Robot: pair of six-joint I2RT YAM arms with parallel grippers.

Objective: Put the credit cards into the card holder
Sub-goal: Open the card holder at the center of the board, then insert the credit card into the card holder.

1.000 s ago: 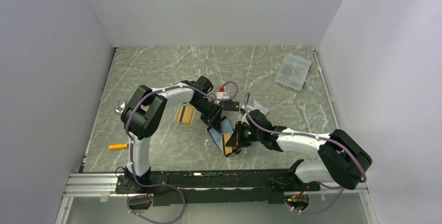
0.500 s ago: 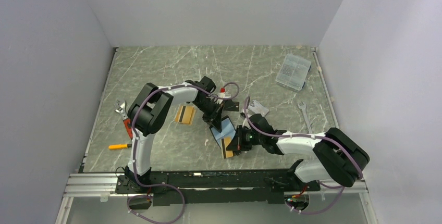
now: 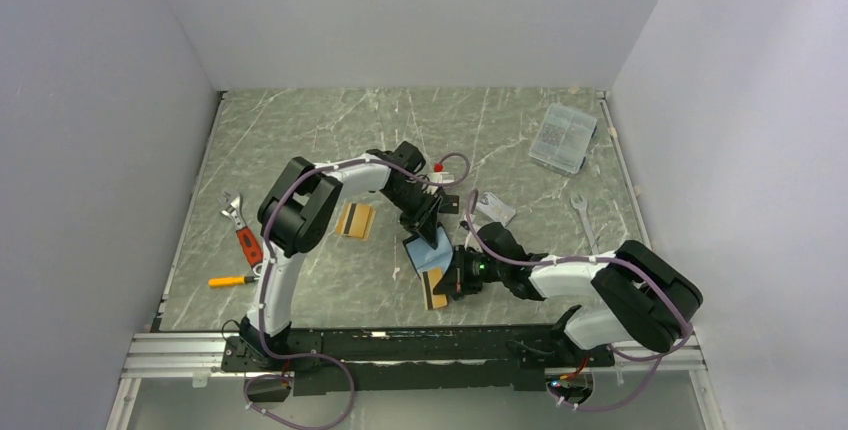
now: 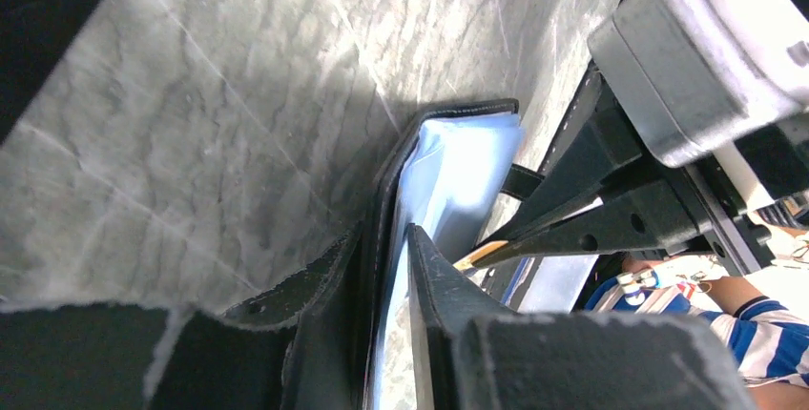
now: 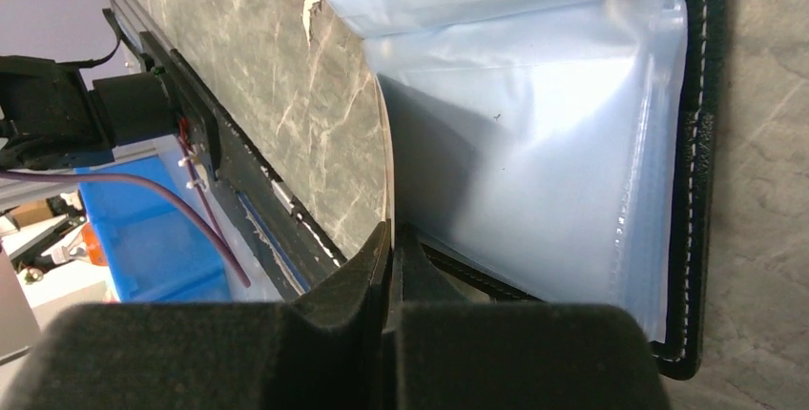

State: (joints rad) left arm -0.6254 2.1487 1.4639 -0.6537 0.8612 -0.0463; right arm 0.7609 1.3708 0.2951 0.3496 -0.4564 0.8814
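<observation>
The card holder lies open mid-table, its light blue lining up. My left gripper straddles one black cover wall. One finger rests on the leather outside and the other stands a sliver off over the lining, so the left gripper is slightly open. My right gripper is shut on an orange-gold credit card. That card shows edge-on next to the lining's near edge, and its tip shows in the left wrist view. Another orange-gold card lies flat to the left.
A clear plastic box sits at the back right and a steel spanner near the right wall. A red-handled adjustable wrench and an orange tool lie at the left. A small white item is behind the right arm.
The left arm has swung right, uncovering the adjustable wrench, and its gripper has shifted along the card holder. The right gripper has moved the held card slightly toward the front, and the card holder has shifted a little.
</observation>
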